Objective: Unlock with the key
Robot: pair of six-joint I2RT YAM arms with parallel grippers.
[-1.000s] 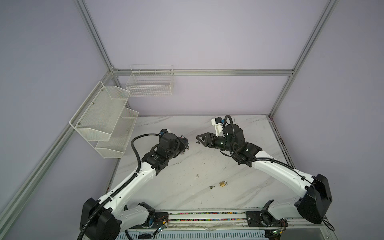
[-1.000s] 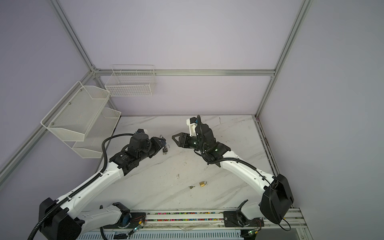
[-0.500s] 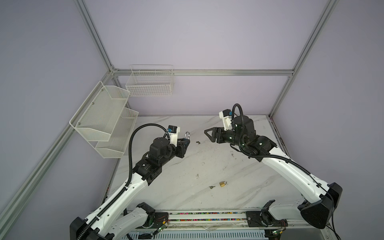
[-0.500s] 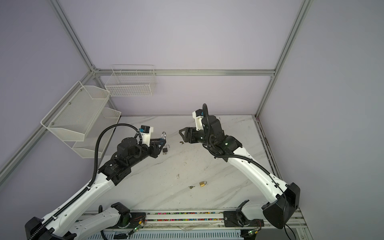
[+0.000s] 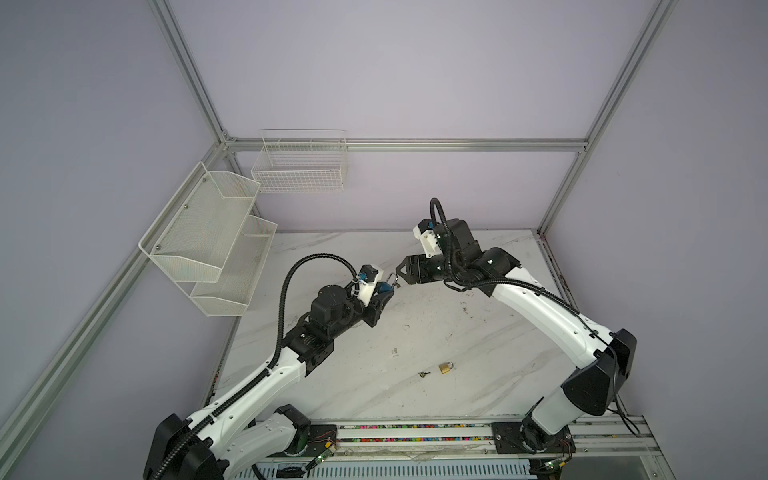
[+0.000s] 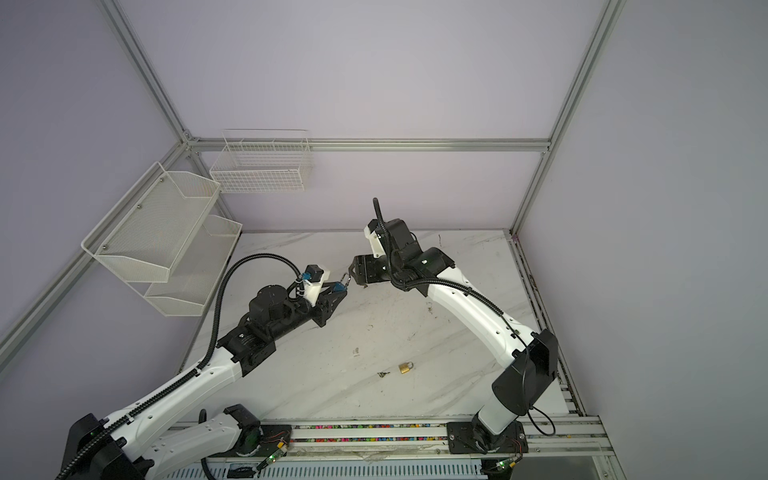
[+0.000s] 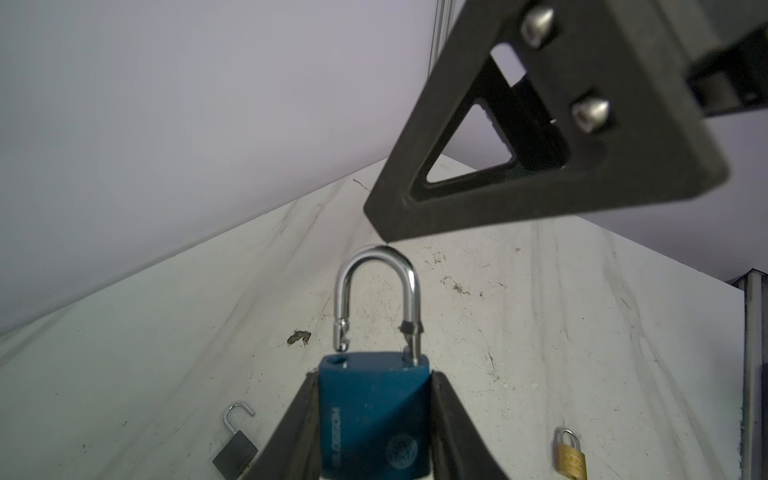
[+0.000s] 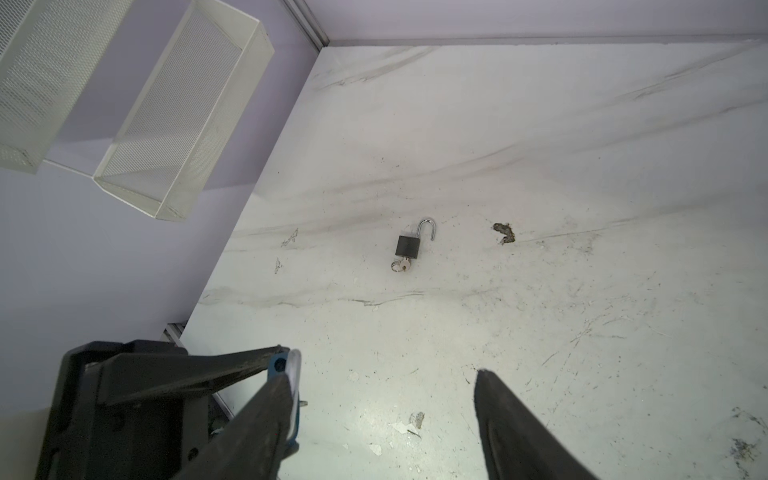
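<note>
Reference: all positions are given from the blue padlock.
Table [image 5: 498,386]: white marble top, scuffed, lying under the blue padlock.
Mesh shelf [image 5: 208,245]: two-tier, wall-mounted, well apart from the blue padlock and higher than it.
Wire basket [image 5: 299,166]: on the back wall, well apart from the blue padlock.
Left gripper [image 6: 336,291]: jaws partly closed, clamping the body of the blue padlock from both sides.
Right gripper [image 5: 400,277]: jaws spread wide with nothing between them. One finger [image 7: 478,195] sits just beside the top of the blue padlock's shackle; contact cannot be confirmed.
Blue padlock [image 7: 370,419]: held clear of the table, shackle end toward the right gripper. One shackle leg is lifted out of its hole; the other is seated in the body. The keyway end is hidden.
Grey padlock [image 8: 407,246]: flat on the table, lower than the blue padlock and apart from it, shackle swung open.
Brass padlock [image 5: 446,368]: on the table, well apart from the blue padlock, toward the front rail, shackle closed.
Key [image 8: 401,264]: at the base of the grey padlock.
Small key [image 5: 424,374]: loose on the table, well apart from the blue padlock, just beside the brass padlock.
</note>
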